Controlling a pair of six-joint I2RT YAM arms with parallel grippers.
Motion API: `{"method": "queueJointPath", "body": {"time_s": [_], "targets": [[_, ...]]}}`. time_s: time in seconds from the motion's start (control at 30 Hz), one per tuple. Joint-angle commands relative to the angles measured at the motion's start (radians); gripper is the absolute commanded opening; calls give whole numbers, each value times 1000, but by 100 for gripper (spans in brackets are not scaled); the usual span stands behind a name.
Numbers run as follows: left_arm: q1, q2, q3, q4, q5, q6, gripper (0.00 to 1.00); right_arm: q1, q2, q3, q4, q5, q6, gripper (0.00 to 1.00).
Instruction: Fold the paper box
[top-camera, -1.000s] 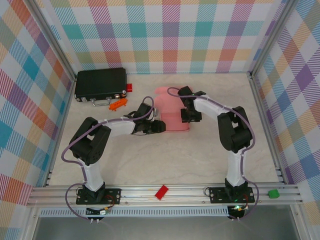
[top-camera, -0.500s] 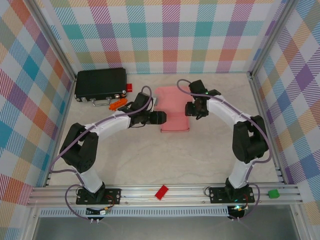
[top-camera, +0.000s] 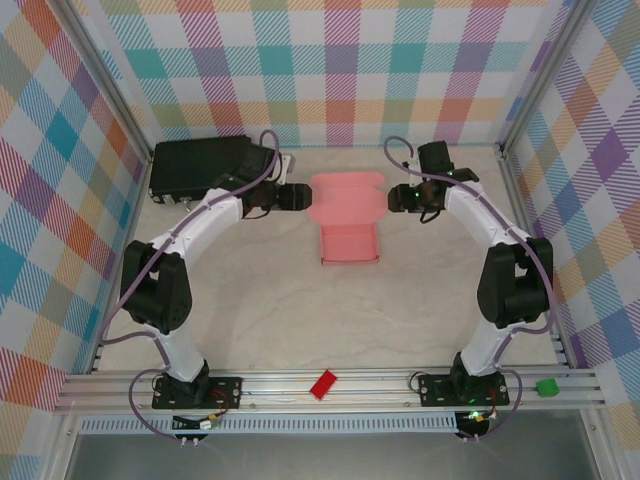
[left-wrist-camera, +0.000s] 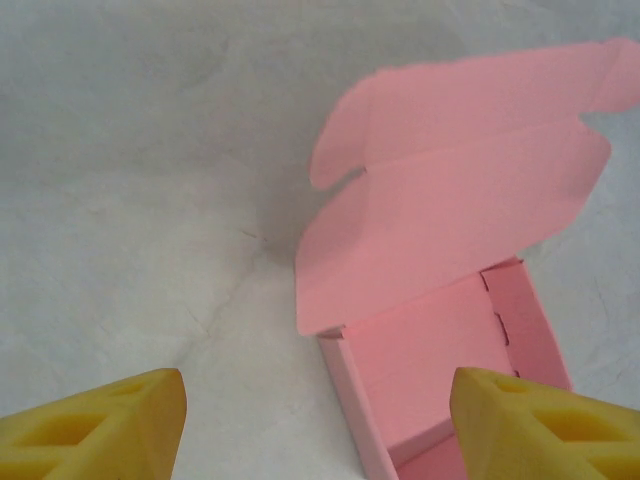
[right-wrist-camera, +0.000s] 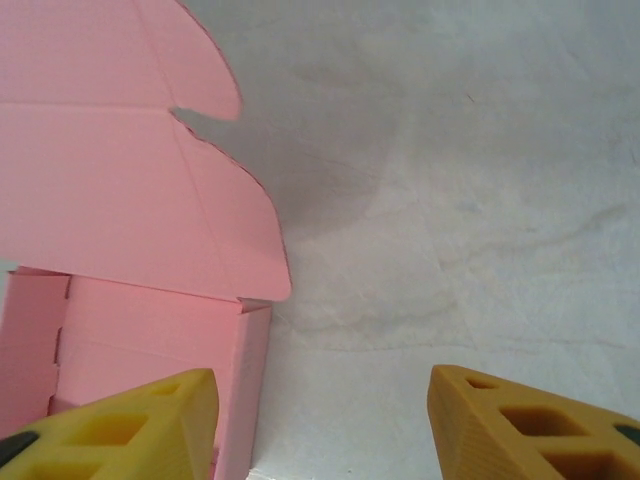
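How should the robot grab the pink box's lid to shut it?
Probably by the rounded side ears of the open lid, one gripper coming in from each side. The paper box is thin card, and those ears stick out sideways with free edges, so the open left gripper and right gripper could pinch them.

Paper box (top-camera: 348, 215) is plain pale pink all over. Tabletop (top-camera: 300, 320) is off-white with faint grey marbling. Walls (top-camera: 340, 70) are pastel plaid: teal, orange, purple, yellow, pink. Case (top-camera: 195, 168) in the upper left of the frame is black. Arms (top-camera: 210, 215) are white with black joints. Foam fingers (left-wrist-camera: 100, 425) on the left pincer (left-wrist-camera: 318, 400) and right pincer (right-wrist-camera: 320, 390) are mustard yellow. Little red block (top-camera: 323, 384) and a green block (top-camera: 546, 387) on the silver rail (top-camera: 390, 383) at the bottom.
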Motion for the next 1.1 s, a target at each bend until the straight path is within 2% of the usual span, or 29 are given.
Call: {"method": "queueJointPath", "body": {"time_s": [0.0, 0.13, 0.3, 0.47, 0.7, 1.07], "targets": [[15, 67, 85, -99, 35, 77, 71, -36, 36, 81, -17, -129, -91, 59], [25, 142, 182, -144, 92, 135, 73, -76, 107, 184, -93, -294, -175, 58], [28, 200, 255, -170, 147, 216, 78, -77, 151, 241, -146, -392, -281, 60], [32, 254, 305, -190, 159, 249, 77, -76, 228, 312, -202, -404, -336, 61], [37, 328, 365, -210, 235, 256, 66, -75, 307, 365, -228, -414, -359, 59], [40, 398, 431, -227, 252, 239, 55, -71, 410, 456, -271, -437, -371, 58]]}}
